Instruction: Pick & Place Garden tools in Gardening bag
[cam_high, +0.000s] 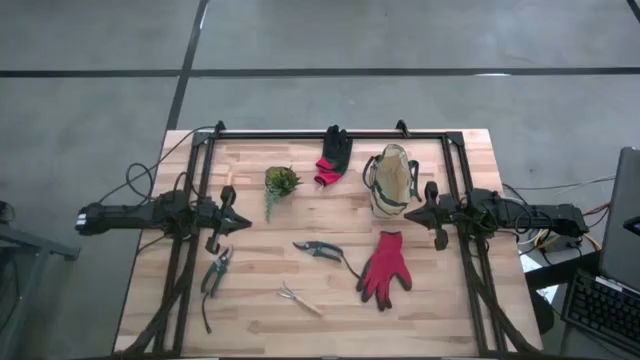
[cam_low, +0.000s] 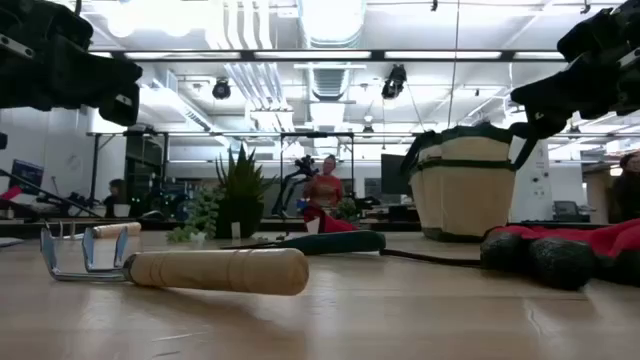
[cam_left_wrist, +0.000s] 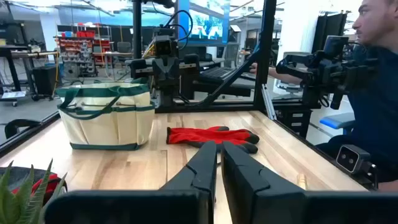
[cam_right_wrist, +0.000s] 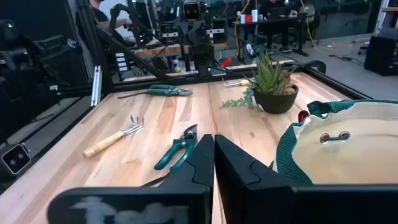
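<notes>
The beige gardening bag (cam_high: 392, 180) stands upright on its base at the far right of the table. The black-and-red glove (cam_high: 333, 155) lies flat left of it. The red glove (cam_high: 385, 268), the dark-handled pruners (cam_high: 318, 249), the green-handled pruners (cam_high: 215, 272) and the wooden-handled hand fork (cam_high: 298, 298) lie flat on the near half. My left gripper (cam_high: 240, 218) hovers shut at the left, above the green-handled pruners' far side. My right gripper (cam_high: 415, 210) hovers shut at the right, beside the bag's near edge (cam_right_wrist: 342, 149). Both are empty.
A small potted leafy plant (cam_high: 282, 182) stands left of the black-and-red glove. A black metal frame (cam_high: 330, 133) runs along the table's far edge and both sides. A person in dark clothes (cam_left_wrist: 373, 93) shows beyond the table's right side in the left wrist view.
</notes>
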